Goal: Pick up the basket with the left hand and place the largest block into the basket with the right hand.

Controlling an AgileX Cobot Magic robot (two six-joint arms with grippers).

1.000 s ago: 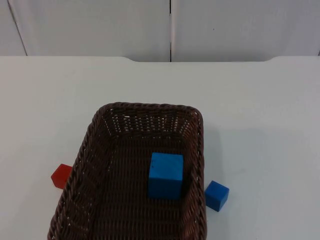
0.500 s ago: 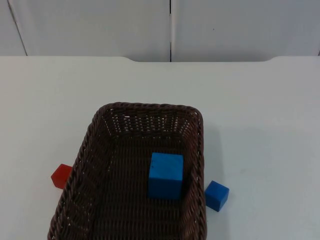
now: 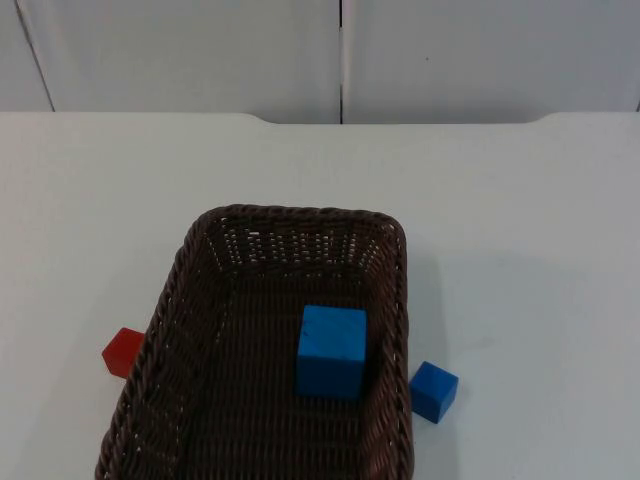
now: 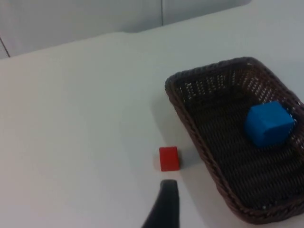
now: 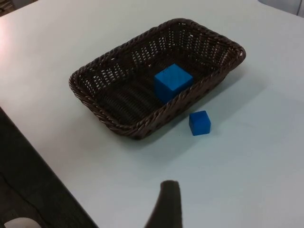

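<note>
We see the large blue block [image 3: 331,351] inside the basket [image 3: 190,262], so the task looks finished. Each gripper's opening we cannot tell; both should wait well back.

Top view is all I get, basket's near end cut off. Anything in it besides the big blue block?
Observer: No. Right wrist view has the whole basket; it holds just the big blue block.
Operator: Red block touching the basket?
Observer: No. Left wrist view has the red block whole, bare table between them.
Operator: Left gripper?
Observer: The left gripper is well back, out of the top view, apart from the basket.
</note>
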